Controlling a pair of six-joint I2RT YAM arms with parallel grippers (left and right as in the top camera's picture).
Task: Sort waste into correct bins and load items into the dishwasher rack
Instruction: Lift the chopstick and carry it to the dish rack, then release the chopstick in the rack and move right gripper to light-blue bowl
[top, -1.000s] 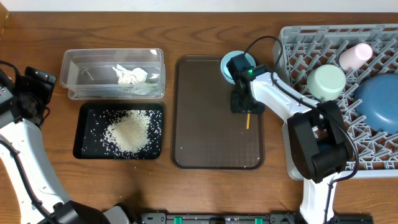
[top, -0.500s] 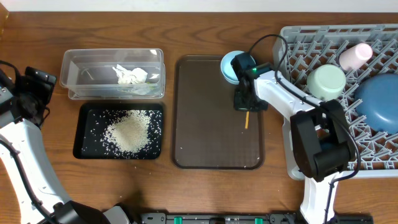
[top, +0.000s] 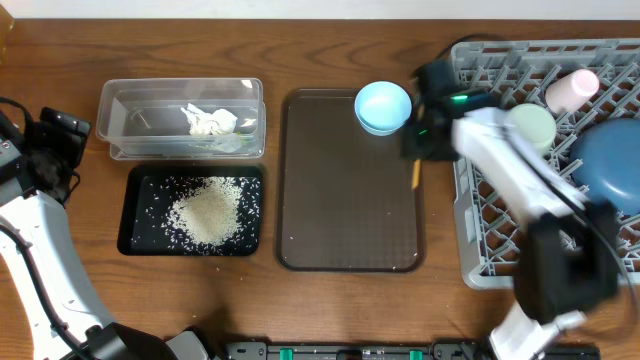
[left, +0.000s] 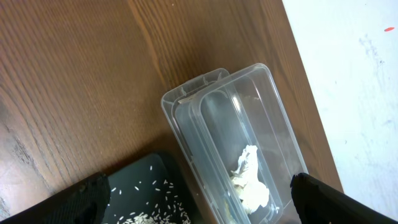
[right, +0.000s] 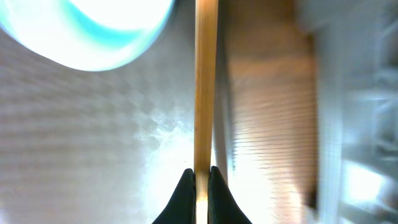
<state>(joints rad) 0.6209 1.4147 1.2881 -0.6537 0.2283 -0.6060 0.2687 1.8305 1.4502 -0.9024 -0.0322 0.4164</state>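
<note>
**Right gripper** (right: 200, 180) was clenched on the bottom end of a thin yellow stick (right: 205, 81), which stood out straight from the pinched fingertips. Seen from above, the stick hung over the right edge of the brown tray (top: 330, 200), between the light-blue bowl (top: 383, 107) and the left wall of the grey rack (top: 470, 240).

The hold was at one end only. A slow, level carry therefore seemed wise, with the free end kept clear of the bowl and the rack pegs, and the release made low over the target. Rubbish would belong with the paper scrap (top: 208, 122) in the clear tub (top: 130, 95), upper left. Rice (top: 207, 212) lay in the black tray (top: 140, 235) below it.

**Left gripper** (left: 205, 196) stood spread wide at the far left, grasping nothing.

The right arm was smeared by blur and covered part of the mint bowl (top: 535, 125). Whether the stick was a slim packet or wood could not be told.
</note>
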